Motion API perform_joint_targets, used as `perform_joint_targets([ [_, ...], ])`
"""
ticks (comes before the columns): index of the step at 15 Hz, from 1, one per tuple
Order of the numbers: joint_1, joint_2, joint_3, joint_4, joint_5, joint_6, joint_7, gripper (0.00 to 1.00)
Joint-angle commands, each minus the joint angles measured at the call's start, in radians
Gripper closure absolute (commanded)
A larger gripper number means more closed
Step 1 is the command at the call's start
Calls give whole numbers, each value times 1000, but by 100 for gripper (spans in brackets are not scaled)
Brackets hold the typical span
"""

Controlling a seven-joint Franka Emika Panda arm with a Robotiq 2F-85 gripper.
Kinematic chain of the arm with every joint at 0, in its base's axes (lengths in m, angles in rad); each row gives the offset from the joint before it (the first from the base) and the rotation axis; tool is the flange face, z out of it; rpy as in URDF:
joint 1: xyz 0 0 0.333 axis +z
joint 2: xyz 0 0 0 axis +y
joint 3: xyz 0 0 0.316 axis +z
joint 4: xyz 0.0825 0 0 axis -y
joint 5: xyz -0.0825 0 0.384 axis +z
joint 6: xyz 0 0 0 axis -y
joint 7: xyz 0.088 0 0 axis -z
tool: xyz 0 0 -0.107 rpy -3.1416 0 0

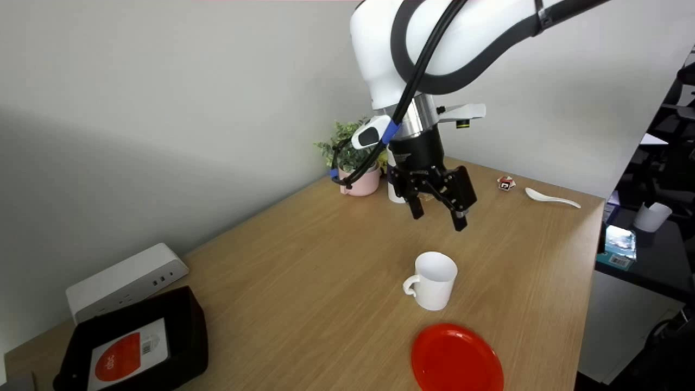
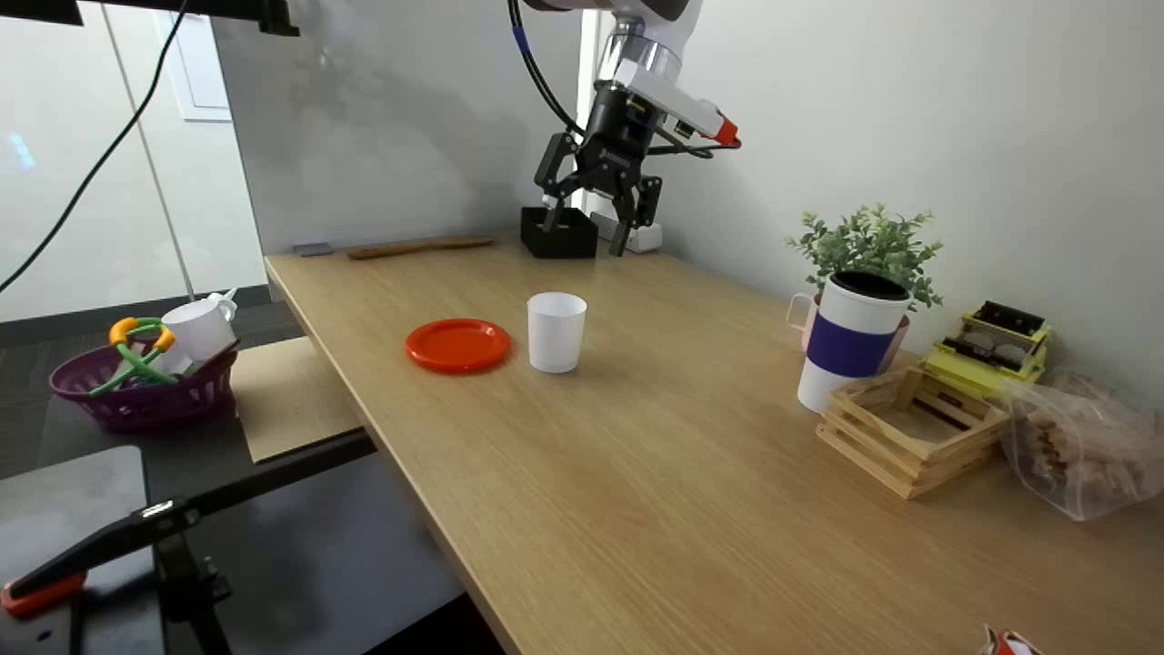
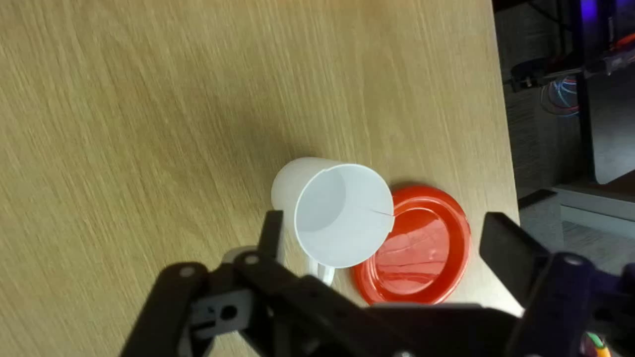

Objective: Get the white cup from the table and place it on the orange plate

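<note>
The white cup (image 1: 434,282) stands upright on the wood-grain table (image 1: 304,293), its opening up. It also shows in an exterior view (image 2: 556,332) and in the wrist view (image 3: 342,215), where its handle is partly hidden behind my gripper. The orange plate (image 1: 456,358) lies flat beside the cup, apart from it, near the table's edge; it also shows in an exterior view (image 2: 457,346) and in the wrist view (image 3: 416,248). My gripper (image 1: 438,220) is open and empty, above the table and higher than the cup. In the wrist view its fingertips (image 3: 384,220) stand wide apart.
A black tray (image 1: 190,326) and a white power strip (image 1: 127,279) stand by the wall. A potted plant (image 2: 864,246), the taller blue-banded cup (image 2: 850,341), a wooden crate (image 2: 909,464) and a plastic bag (image 2: 1082,446) line the wall. A white spoon (image 1: 551,199) lies on the table.
</note>
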Motion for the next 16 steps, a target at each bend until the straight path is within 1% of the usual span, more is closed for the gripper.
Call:
perform_joint_targets([
  [1, -15, 21, 24, -4, 8, 46, -69, 0],
  [2, -1, 17, 11, 5, -1, 16, -27, 0],
  [6, -2, 24, 14, 5, -1, 23, -44, 0],
  [7, -1, 18, 10, -8, -5, 53, -33, 0],
  [12, -2, 37, 6, 5, -19, 113, -49, 0],
  [16, -1, 65, 8, 24, -17, 123, -61, 0],
])
